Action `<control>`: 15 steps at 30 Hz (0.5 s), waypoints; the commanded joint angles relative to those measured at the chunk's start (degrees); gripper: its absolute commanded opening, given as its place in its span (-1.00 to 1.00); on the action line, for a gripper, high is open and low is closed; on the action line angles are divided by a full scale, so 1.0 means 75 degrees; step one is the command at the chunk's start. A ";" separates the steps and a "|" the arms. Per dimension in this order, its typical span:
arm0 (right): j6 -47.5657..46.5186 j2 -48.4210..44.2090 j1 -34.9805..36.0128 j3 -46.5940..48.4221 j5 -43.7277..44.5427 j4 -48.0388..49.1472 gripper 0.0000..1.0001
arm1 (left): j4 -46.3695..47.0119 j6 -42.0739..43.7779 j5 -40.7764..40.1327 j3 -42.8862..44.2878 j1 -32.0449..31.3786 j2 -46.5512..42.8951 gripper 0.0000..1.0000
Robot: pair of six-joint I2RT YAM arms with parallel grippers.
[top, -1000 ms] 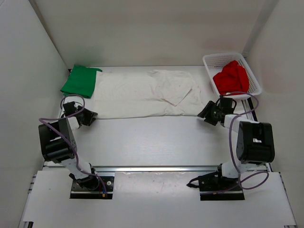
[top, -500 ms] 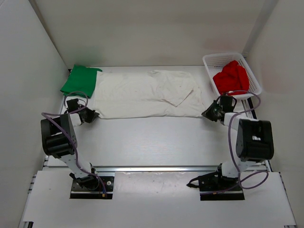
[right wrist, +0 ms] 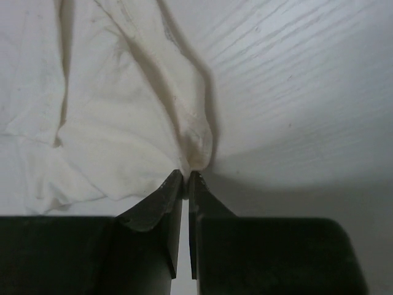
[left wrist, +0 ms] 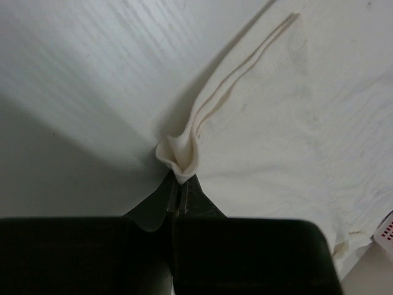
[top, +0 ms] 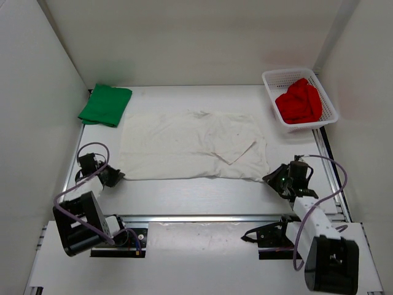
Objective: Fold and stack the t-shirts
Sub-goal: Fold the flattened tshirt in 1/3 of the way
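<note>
- The left gripper (left wrist: 179,184) has its jaws pressed together on a bunched corner of the white t-shirt (top: 190,144) — the pinched cloth stands up in a small puckered fold right at the fingertips.
- From that pinch a doubled hem runs away ahead and to the right of the jaws. The rest of the shirt spreads flat to their right.
- The right gripper (right wrist: 186,178) is clamped on the other near corner. Only a thin slit shows between its fingers, with a creased lump of cloth at the tips.
- Ahead and left of the right jaws the shirt lies in rumpled folds, and bare table (top: 196,193) lies to their right.
- Between the two grippers the white shirt lies spread out on the table.
- The green t-shirt (top: 105,104) lies folded well beyond the left jaws, near the white shirt's far left corner.
- The red t-shirt (top: 299,101) sits bundled in the white mesh basket (top: 288,71) — well beyond the right jaws.
</note>
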 commanded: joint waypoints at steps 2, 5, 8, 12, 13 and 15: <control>0.0599 -0.1524 -0.0247 -0.0536 -0.0597 -0.0887 -1.00 | -0.1323 0.0517 -0.0484 -0.0024 -0.0206 -0.0907 -1.00; 0.0749 -0.2754 -0.0567 -0.0677 -0.0331 -0.1710 -1.00 | -0.1969 0.0821 -0.1185 0.0304 -0.0418 -0.1178 -1.00; 0.0776 -0.3239 -0.0260 -0.0432 0.0500 -0.2178 -1.00 | -0.2112 0.0916 -0.1541 0.0586 -0.0384 -0.1109 -1.00; 0.0448 -0.2760 -0.0870 -0.0571 -0.0516 -0.1595 -1.00 | -0.1587 0.0729 -0.0688 0.0459 -0.0033 -0.0874 -1.00; 0.0424 -0.2655 -0.0928 -0.0572 -0.0540 -0.1489 -1.00 | -0.1422 0.0717 -0.0580 0.0319 -0.0021 -0.0816 -0.97; 0.0458 -0.2583 -0.0835 -0.0723 -0.0482 -0.1371 -0.76 | -0.1186 0.0612 -0.0312 0.0072 0.0014 -0.0896 -0.73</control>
